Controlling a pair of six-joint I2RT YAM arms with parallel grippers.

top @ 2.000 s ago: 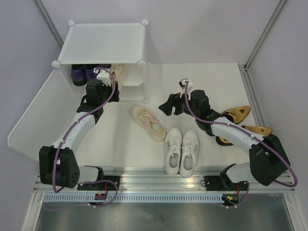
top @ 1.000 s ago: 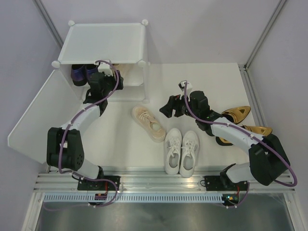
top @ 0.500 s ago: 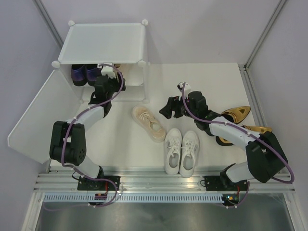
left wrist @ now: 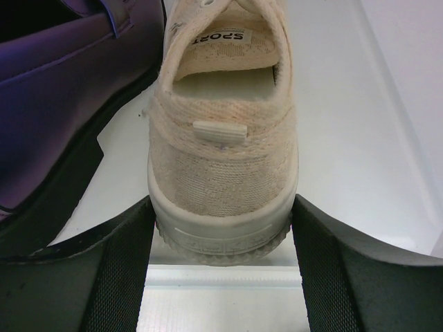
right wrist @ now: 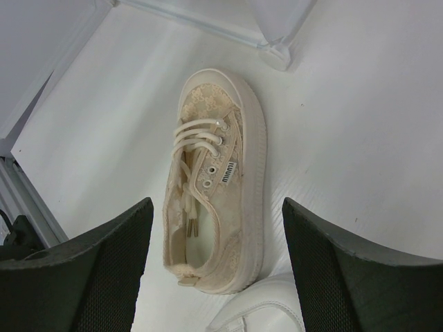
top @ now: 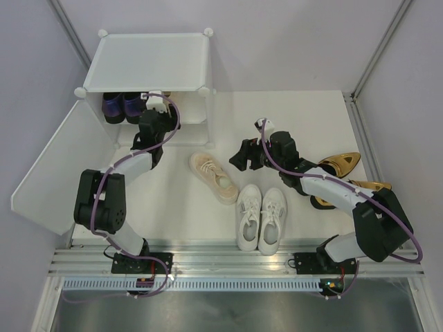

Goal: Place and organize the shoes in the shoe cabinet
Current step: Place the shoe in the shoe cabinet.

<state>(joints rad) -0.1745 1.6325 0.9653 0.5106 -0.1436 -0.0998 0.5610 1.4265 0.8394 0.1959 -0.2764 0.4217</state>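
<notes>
Two beige sneakers to pair up, one at each arm. Grips the first beige sneaker [left wrist: 225, 166] by the heel with the left gripper [left wrist: 223, 207], jaws narrowed against both sides of the sole. Sits on the upper level of the shoe cabinet [top: 149, 59], at 11 o'clock on the table, with the heel right at the front lip and a purple loafer [left wrist: 62, 83] just beside it at 9 o'clock.

Hangs the right gripper [right wrist: 216, 204], jaws wide and holding nothing, above the second beige sneaker [right wrist: 214, 187]. Lies near table centre, toe toward 11 o'clock, just beside the white sneakers [top: 261, 218] at its 5 o'clock.

Probably best done like this:
- Push straight toward 12 o'clock until the heel clears the lip.
- Keep parallel to the loafer, near but not rubbing.
- Leave the bare floor at 3 o'clock for the mate.
- Release only with the sole flat.
- Spread wide, then back out toward 6 o'clock without catching the heel tab.
</notes>
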